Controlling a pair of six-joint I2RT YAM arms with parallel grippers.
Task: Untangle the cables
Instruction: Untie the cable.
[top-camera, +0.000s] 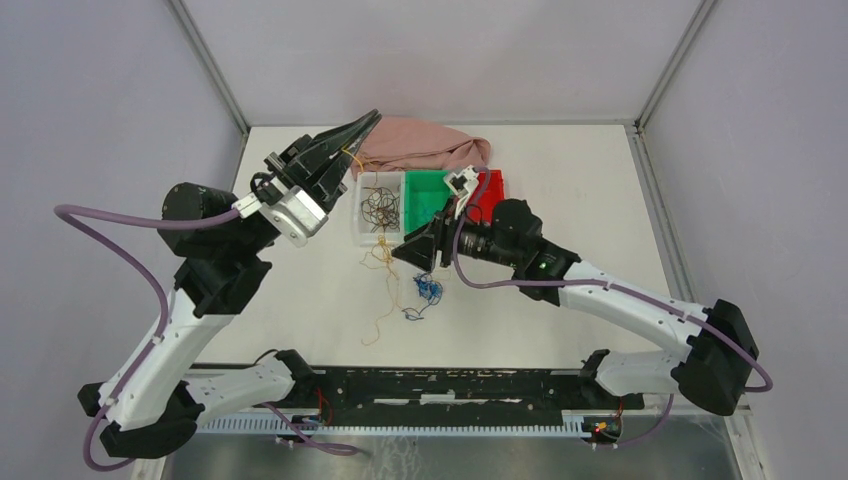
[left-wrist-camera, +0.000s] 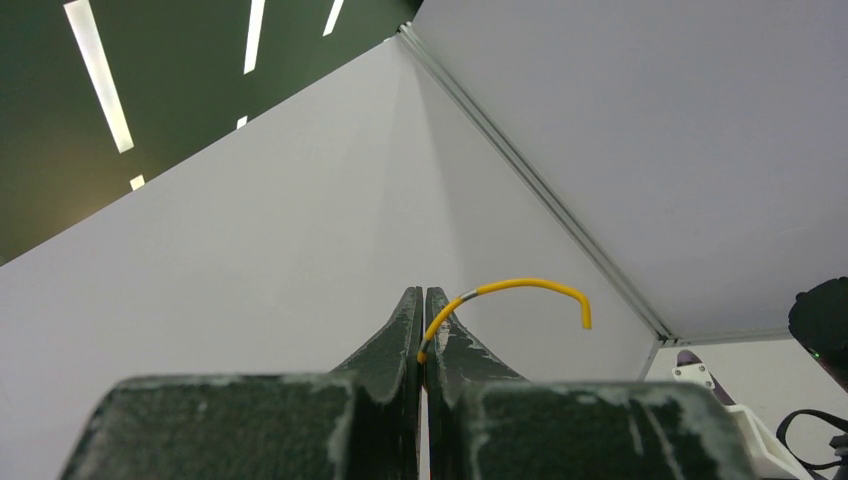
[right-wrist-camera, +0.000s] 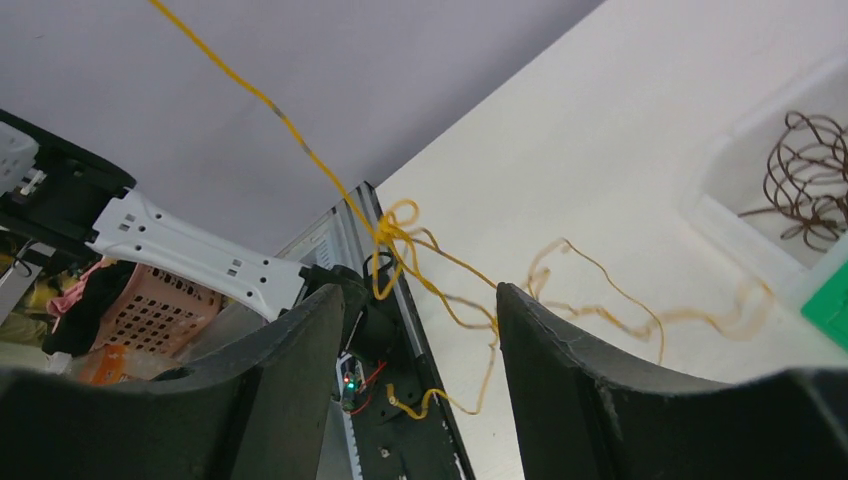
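Observation:
My left gripper (top-camera: 366, 124) is raised over the table's back and shut on the end of a yellow-orange cable (left-wrist-camera: 520, 287); its jaws (left-wrist-camera: 425, 296) are pressed together. The cable hangs down to a loose yellow tangle (top-camera: 383, 258) in the air above the table and trails towards the front. My right gripper (top-camera: 405, 250) hovers just right of that tangle. It is open and empty in the right wrist view (right-wrist-camera: 420, 292), with the yellow strands (right-wrist-camera: 400, 235) between and beyond the fingers. A small blue cable clump (top-camera: 428, 290) lies near it. Dark brown curly cables (top-camera: 380, 205) lie in a clear bin (top-camera: 359, 232).
A green bin (top-camera: 430, 195) and a red bin (top-camera: 490, 190) stand beside the clear bin. A pink cloth (top-camera: 420, 145) lies behind them. White enclosure walls stand at the back and sides. The black arm-base rail (top-camera: 450, 385) runs along the near edge.

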